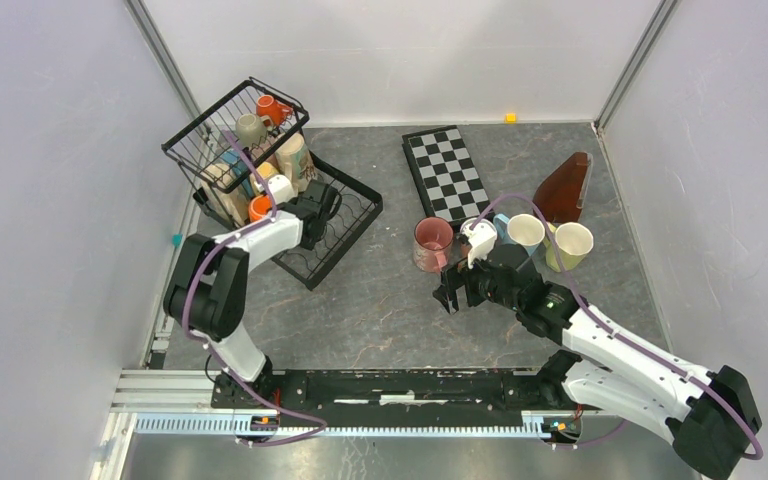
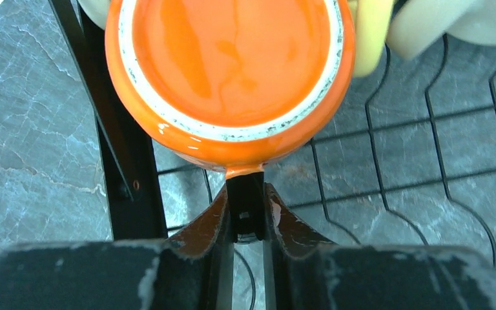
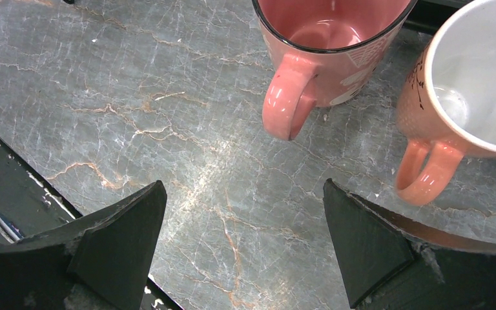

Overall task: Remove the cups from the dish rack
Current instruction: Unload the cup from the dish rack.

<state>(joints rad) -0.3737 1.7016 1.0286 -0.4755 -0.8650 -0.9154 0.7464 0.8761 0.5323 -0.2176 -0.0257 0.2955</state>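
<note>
An orange cup (image 2: 232, 77) lies bottom-up on the dish rack (image 2: 119, 161). Its dark handle stands between the fingers of my left gripper (image 2: 247, 213), which press on it from both sides. From above, that gripper (image 1: 290, 212) sits at the rack's basket beside the orange cup (image 1: 259, 208). Several more cups (image 1: 270, 108) fill the basket. My right gripper (image 3: 244, 194) hangs open over bare table, just short of a pink cup (image 3: 326, 58) and a peach cup (image 3: 465, 97). In the top view the right gripper (image 1: 450, 290) is below the pink cup (image 1: 432, 243).
Cream (image 1: 525, 232) and yellow (image 1: 572, 245) cups stand right of the pink one. A checkerboard (image 1: 445, 172) and a brown wedge-shaped object (image 1: 565, 188) lie behind them. The rack's flat tray (image 1: 360, 195) juts toward the table's middle. Walls close in left, back and right.
</note>
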